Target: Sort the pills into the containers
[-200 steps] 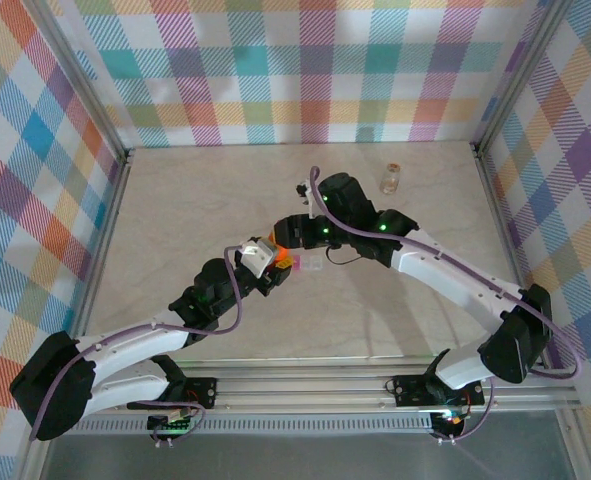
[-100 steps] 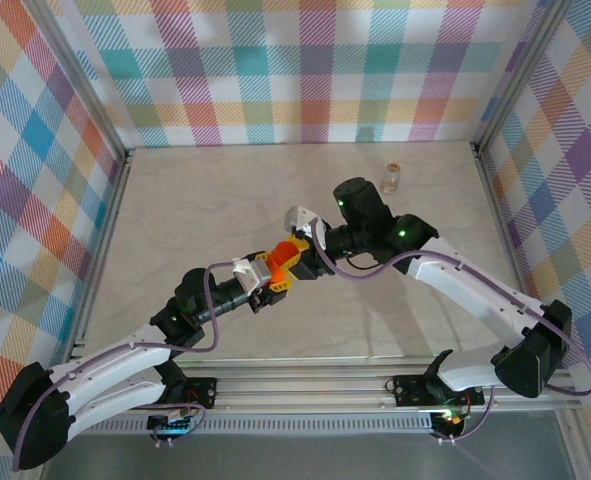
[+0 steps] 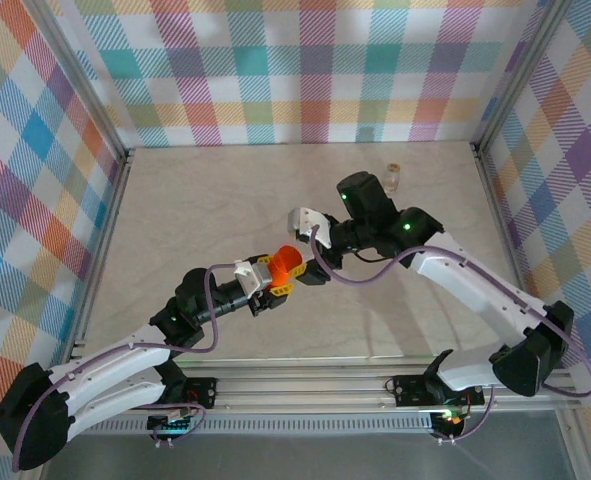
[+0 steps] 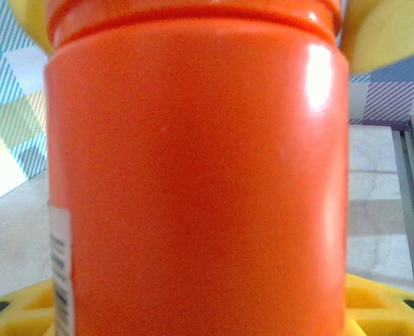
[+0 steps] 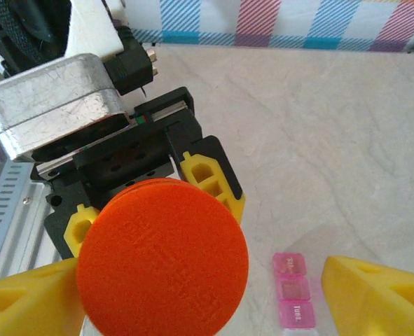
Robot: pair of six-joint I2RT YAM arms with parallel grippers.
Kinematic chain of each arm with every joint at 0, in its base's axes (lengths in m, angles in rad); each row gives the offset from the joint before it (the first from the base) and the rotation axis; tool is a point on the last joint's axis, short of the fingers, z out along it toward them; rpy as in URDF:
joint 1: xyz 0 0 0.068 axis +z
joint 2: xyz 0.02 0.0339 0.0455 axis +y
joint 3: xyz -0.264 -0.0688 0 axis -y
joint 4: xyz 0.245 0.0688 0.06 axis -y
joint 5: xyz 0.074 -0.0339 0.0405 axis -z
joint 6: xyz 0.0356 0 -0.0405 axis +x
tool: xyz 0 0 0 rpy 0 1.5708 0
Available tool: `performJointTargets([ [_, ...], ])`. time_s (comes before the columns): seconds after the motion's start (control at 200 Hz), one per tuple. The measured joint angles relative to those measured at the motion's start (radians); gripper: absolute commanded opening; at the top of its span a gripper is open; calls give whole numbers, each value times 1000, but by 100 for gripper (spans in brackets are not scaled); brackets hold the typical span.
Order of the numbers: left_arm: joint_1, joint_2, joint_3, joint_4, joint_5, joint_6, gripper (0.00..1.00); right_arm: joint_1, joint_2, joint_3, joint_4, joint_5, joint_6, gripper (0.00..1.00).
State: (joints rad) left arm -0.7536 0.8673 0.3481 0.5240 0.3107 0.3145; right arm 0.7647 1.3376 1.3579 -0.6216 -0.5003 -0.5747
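An orange bottle (image 3: 285, 262) with its orange cap (image 5: 162, 255) on is held off the table by my left gripper (image 3: 275, 273), which is shut on its body (image 4: 192, 182). Its yellow fingers (image 5: 210, 175) flank the bottle under the cap. My right gripper (image 5: 199, 294) stands open around the cap, with a gap on the right side and its yellow fingertips (image 5: 382, 294) spread wide. From above, the right gripper (image 3: 305, 262) meets the bottle from the right. The pink pill box (image 5: 294, 290) lies on the table below. Pills are out of view.
A small clear vial (image 3: 392, 178) stands at the back right of the table (image 3: 195, 210). Plaid walls enclose the left, back and right sides. A metal rail (image 3: 305, 390) runs along the near edge.
My right gripper's jaws have spread apart around the orange cap. The left gripper keeps its hold on the bottle, which has hardly moved in the last half second.
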Motion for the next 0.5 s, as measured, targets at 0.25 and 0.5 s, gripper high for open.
performJointTargets([
  [0.25, 0, 28, 2, 1, -101, 0, 5, 0, -66, -22, 150, 93, 447, 79],
  [0.5, 2, 72, 8, 1, -183, -6, 4, 39, -5, 11, 175, 298, 858, 79],
])
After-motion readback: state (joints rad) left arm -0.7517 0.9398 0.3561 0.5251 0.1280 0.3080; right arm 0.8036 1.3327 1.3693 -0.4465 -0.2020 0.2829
